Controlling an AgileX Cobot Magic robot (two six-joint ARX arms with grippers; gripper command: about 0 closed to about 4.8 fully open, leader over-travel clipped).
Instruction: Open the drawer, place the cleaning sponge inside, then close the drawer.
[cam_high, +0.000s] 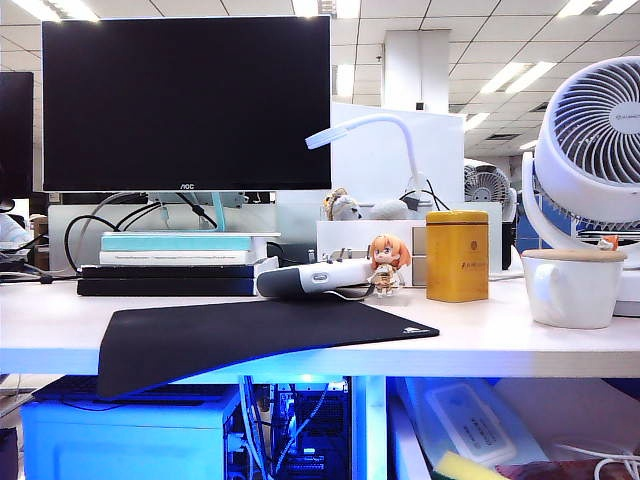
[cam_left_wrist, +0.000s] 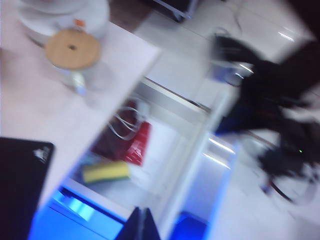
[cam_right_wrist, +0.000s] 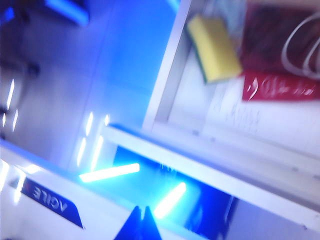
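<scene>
Two steps done: drawer (cam_right_wrist: 235, 165) stands open, cleaning sponge (cam_right_wrist: 214, 47) lies inside beside a red packet (cam_right_wrist: 280, 87).
Left gripper (cam_left_wrist: 141, 225): pressed together, empty, above the drawer.
Right gripper (cam_right_wrist: 141, 222): pressed together, empty, near the drawer front.
Next: push the front panel squarely inward.

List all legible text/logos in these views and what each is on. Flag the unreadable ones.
"AOC": bottom bezel of the monitor, exterior view.
"AGILE", seen upside down, possibly cut off: dark label on the white panel, right wrist view.
Tin canister: round emblem and small print, too small to read.
Fan: grey lettering at its hub, too small to read.
Mouse pad: small white corner mark, unreadable.
Red packet in the drawer: white marks, blurred.
</scene>
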